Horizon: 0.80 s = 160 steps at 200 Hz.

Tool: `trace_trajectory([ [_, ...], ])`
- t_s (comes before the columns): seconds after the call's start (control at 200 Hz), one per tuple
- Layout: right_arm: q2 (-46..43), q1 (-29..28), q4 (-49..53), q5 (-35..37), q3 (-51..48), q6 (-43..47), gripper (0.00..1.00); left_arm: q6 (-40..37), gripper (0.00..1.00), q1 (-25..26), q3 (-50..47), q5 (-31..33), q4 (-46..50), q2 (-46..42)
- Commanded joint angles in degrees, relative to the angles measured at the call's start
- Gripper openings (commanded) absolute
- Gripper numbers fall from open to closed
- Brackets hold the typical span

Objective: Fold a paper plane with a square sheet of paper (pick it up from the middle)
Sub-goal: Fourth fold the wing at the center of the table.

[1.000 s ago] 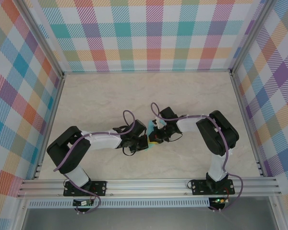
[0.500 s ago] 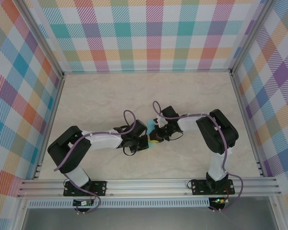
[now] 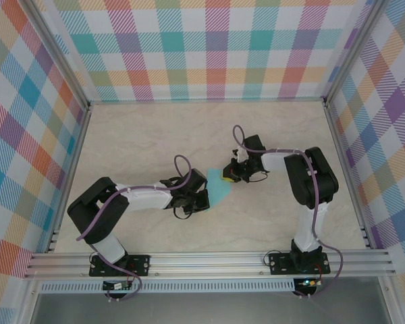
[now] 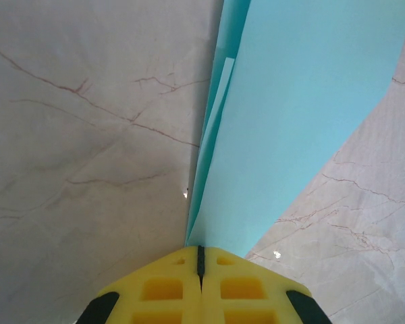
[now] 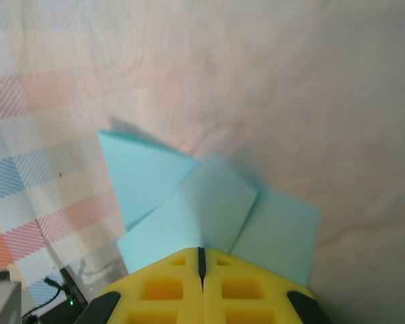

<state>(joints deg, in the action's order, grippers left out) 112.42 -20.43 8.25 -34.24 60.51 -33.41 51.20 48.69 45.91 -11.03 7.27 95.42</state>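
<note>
Left gripper [image 3: 201, 200]: pads pressed together on the near end of the sheet of paper [image 3: 220, 189], which is part-folded and at the middle of the table [image 3: 135, 135], well apart from every edge. Right gripper [image 3: 229, 177]: shut and empty, sliding over the top of the paper. Step judged mid-fold; next move calls for laying the layers flat and creasing. Checked walls [image 3: 209, 47] stand beyond, and nothing obstructs.
</note>
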Motion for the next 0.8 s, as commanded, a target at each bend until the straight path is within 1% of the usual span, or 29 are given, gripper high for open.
trace_trajectory([
  [0.0,2.5,2.8,0.6,9.9,2.2,1.4,0.00,-0.7,0.00,1.8,-4.0,-1.4,12.8,3.9],
  [0.1,1.8,3.4,1.6,9.6,4.4,1.7,0.00,-1.0,0.00,1.8,-3.5,-1.4,13.0,3.8],
  [0.2,-1.3,3.4,1.6,8.0,4.9,2.2,0.00,-1.2,0.00,1.8,-3.0,-1.0,13.3,3.7],
  [0.36,-7.9,2.2,1.4,4.6,1.2,2.8,0.00,-0.9,0.00,1.8,-2.7,-0.3,13.1,3.3],
  [0.465,-11.2,-0.9,1.2,3.7,-2.7,3.6,0.00,-0.7,0.00,1.8,-2.5,0.0,12.9,3.3],
  [0.55,-12.6,-4.5,1.3,5.1,-5.2,4.6,0.00,-0.7,0.00,1.8,-2.3,0.2,13.0,3.5],
  [0.67,-12.8,-8.7,-0.9,6.3,-8.6,6.2,0.00,-0.6,0.00,1.8,-2.2,0.4,13.1,3.5],
  [0.795,-11.8,-12.2,-3.0,7.0,-9.9,8.4,0.00,-0.5,0.00,1.8,-2.2,0.7,13.4,3.2],
])
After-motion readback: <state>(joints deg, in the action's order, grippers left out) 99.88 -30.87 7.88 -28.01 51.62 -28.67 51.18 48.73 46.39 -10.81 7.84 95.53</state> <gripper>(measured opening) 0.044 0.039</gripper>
